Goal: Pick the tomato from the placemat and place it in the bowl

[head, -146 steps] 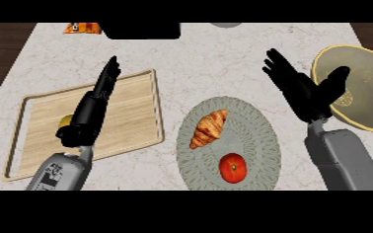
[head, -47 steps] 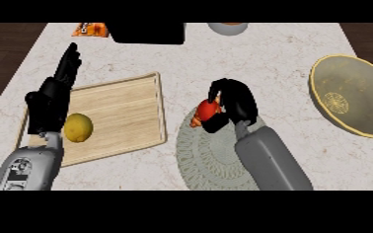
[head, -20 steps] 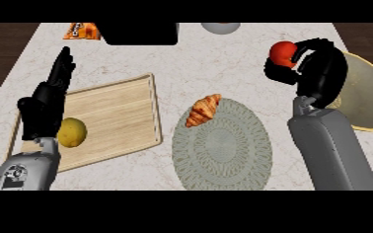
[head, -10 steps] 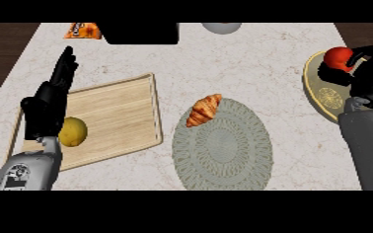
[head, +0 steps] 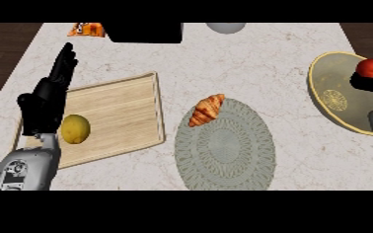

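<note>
The red tomato [head: 366, 67] shows at the view's right edge, over the olive-yellow bowl [head: 336, 98]. Only a black sliver of my right hand [head: 362, 82] shows, right under the tomato and curled against it; the rest is cut off by the edge. The round grey placemat [head: 226, 150] lies mid-counter with a croissant [head: 207, 109] on its upper left rim and no tomato on it. My left hand [head: 45, 101] rests open at the left, fingers up, over the wooden board's edge.
A wooden cutting board [head: 116, 111] at the left holds a lemon [head: 75, 129]. Along the back edge lie an orange snack bag [head: 87, 28], a black box [head: 146, 32] and a grey round object [head: 226, 27].
My right hand has carried the tomato from the placemat up and to the right, reaching over the bowl and mostly leaving the view. The left hand has moved left to the board's edge.
</note>
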Available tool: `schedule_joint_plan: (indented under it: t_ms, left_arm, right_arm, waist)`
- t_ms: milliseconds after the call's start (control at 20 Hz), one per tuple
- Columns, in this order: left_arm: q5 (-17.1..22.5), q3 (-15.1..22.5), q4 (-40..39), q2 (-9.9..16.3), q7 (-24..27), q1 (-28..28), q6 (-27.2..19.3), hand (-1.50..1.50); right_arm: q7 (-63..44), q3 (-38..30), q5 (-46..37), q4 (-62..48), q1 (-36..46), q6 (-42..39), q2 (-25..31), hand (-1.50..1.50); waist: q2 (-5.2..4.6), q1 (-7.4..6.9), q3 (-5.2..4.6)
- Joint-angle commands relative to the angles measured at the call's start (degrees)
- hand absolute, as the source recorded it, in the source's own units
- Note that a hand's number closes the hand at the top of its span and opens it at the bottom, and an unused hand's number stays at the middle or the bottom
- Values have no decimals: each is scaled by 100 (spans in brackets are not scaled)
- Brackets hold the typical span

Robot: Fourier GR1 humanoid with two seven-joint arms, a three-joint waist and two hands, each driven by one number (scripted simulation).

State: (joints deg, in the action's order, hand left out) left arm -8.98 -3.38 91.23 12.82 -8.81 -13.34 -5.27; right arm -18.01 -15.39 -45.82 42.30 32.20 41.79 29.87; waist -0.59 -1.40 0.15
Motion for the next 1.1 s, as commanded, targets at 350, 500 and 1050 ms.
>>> schedule_joint_plan:
  t_ms: [350, 500, 1050]
  left_arm:
    - [-225, 269, 103, -249, -70, -7, -138, 0]
    - [-4, -18, -105, -79, 61, -50, 17, 0]
    - [-72, -140, 14, -22, -58, 72, 62, 0]
  right_arm:
    - [2687, -1278, 1954, -1572, 461, -875, 86, -150]
    - [3440, -1624, 2335, -1727, 539, -896, 134, -150]
    - [4390, -2327, 3540, -1373, -100, -1652, 207, -150]
  waist:
    - [-48, -96, 24]
    - [-30, -51, 12]
    - [63, 167, -14]
